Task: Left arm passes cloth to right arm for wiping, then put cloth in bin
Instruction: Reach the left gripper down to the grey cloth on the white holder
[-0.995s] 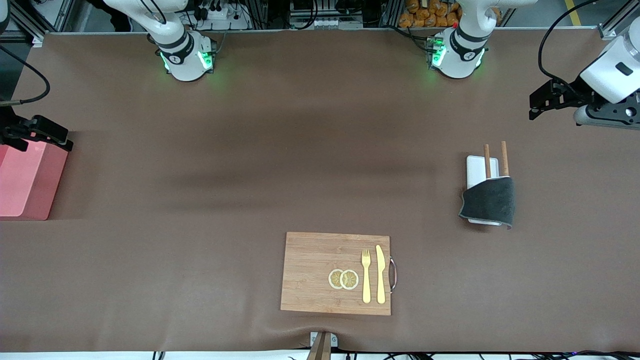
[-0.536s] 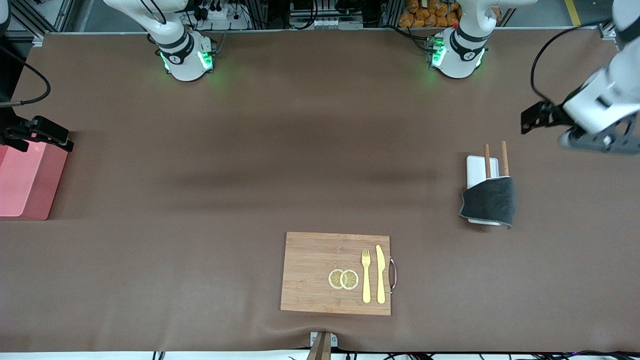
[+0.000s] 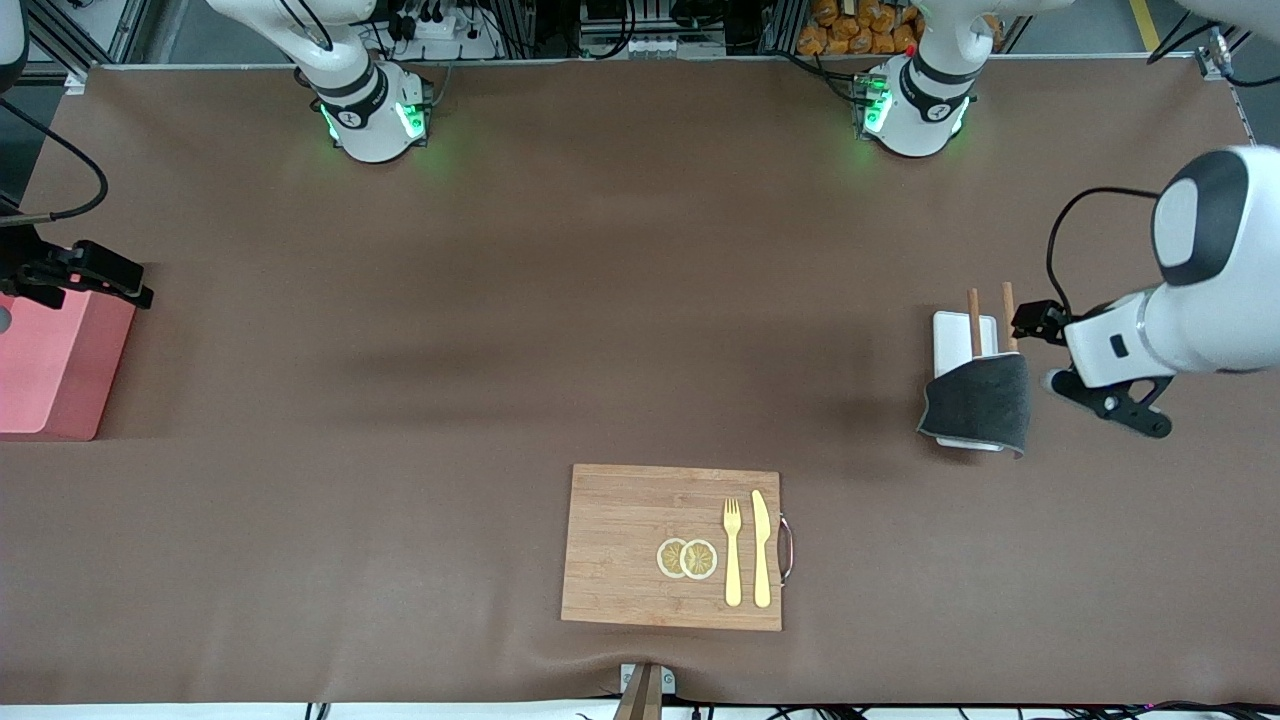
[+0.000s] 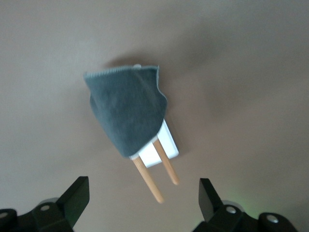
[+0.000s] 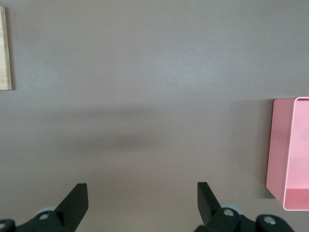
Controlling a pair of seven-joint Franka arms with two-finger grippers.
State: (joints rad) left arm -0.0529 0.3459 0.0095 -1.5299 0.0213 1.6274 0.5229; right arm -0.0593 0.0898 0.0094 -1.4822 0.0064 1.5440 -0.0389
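Observation:
The cloth point(image 3: 978, 402) is dark grey and lies draped over the nearer end of a white chopstick rack point(image 3: 962, 335) that holds two wooden chopsticks, toward the left arm's end of the table. My left gripper point(image 3: 1036, 323) is open and empty, up in the air just beside the rack and cloth. In the left wrist view its gripper point(image 4: 144, 186) frames the chopsticks point(image 4: 147, 179), with the cloth point(image 4: 126, 108) past them. My right gripper point(image 3: 92, 270) is open and empty over the edge of the pink bin point(image 3: 50, 365). The right wrist view shows the gripper point(image 5: 141, 193) above bare table, the bin point(image 5: 289, 150) to one side.
A wooden cutting board point(image 3: 672, 545) lies near the front camera's table edge, carrying a yellow fork point(image 3: 732, 550), a knife point(image 3: 761, 548) and two lemon slices point(image 3: 687, 558). Its edge shows in the right wrist view point(image 5: 5, 48). The arm bases stand along the farthest table edge.
The left arm has swung down from the table's end toward the rack and cloth, its gripper still open. The right arm has barely moved.

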